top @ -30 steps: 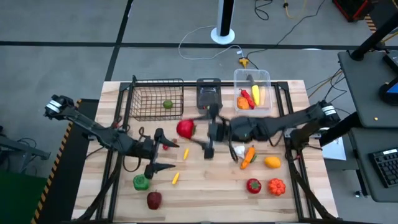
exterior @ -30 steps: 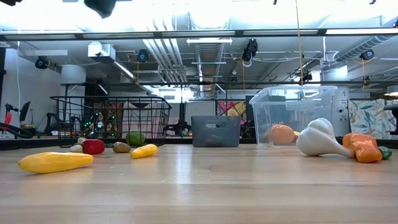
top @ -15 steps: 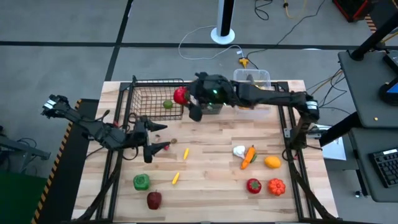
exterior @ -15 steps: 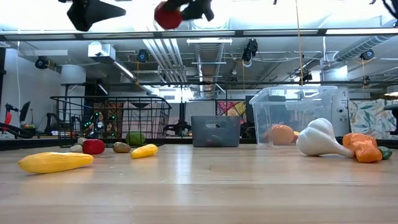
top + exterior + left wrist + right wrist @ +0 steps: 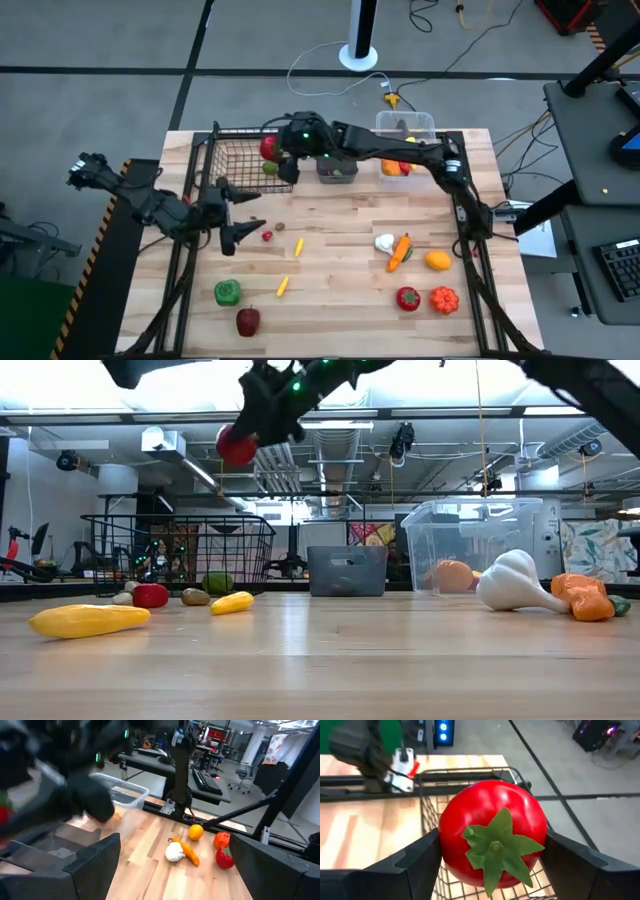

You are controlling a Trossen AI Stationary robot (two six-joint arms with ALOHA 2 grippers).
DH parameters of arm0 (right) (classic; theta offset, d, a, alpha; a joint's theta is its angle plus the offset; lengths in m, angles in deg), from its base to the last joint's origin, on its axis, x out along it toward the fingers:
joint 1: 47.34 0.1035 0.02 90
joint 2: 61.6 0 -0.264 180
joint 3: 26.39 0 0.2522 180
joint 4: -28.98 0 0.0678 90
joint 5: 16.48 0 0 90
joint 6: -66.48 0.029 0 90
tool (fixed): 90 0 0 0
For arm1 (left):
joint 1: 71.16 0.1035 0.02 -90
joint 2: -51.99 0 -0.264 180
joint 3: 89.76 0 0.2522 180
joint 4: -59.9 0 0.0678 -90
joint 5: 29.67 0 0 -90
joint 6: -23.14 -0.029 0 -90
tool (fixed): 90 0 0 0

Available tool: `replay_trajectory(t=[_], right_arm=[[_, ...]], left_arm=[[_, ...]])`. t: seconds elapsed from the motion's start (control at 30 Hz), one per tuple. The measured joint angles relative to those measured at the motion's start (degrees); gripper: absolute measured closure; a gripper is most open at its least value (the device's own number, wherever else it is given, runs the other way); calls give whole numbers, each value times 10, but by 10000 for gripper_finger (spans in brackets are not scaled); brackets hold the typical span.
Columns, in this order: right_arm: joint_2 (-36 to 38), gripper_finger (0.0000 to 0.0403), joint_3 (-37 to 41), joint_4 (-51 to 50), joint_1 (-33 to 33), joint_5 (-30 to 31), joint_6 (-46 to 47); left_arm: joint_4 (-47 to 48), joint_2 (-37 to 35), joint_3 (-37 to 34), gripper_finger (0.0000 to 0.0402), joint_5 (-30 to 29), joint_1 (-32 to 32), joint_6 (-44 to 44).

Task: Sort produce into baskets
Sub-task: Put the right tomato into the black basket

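Tomato [image 5: 492, 840], glossy red plastic with a green star calyx, sat clamped in the right pincer [image 5: 279, 157], high above the black wire-mesh basket [image 5: 240, 160], where a green fruit [image 5: 269, 168] already lay. Let go off-centre, that smooth round toy could clip the thin wire rim and bounce onto the wooden surface [image 5: 330, 290]. The left pincer [image 5: 238, 212] hung wide and apparently empty near a small red piece [image 5: 267, 236].

Grey floor [image 5: 120, 40], ceiling pipes [image 5: 320, 450] overhead
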Motion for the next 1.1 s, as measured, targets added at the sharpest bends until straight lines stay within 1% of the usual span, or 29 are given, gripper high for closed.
replay_trajectory(t=[0.13,0.23,0.37,0.57,0.73,0.83,0.97,1.1], right_arm=[[-39,109,-33,-16,-12,0,2],[-63,109,-49,-20,-18,0,5],[-92,109,-65,-24,-25,0,15],[-124,109,-66,-23,-33,0,34],[-140,109,-66,-24,-38,0,47],[-143,109,-66,-28,-38,-7,28],[-143,109,-66,-43,-38,-45,-7],[-143,109,-66,-52,-38,-46,-19]], left_arm=[[59,0,41,48,-15,0,-12],[74,4,56,48,-18,0,-22],[85,6,62,48,-18,0,-29],[88,6,56,48,-18,0,-30],[87,6,52,48,-18,0,-28],[87,6,52,48,-18,0,-28],[87,6,51,48,-18,0,-28],[88,6,51,48,-18,0,-28]])
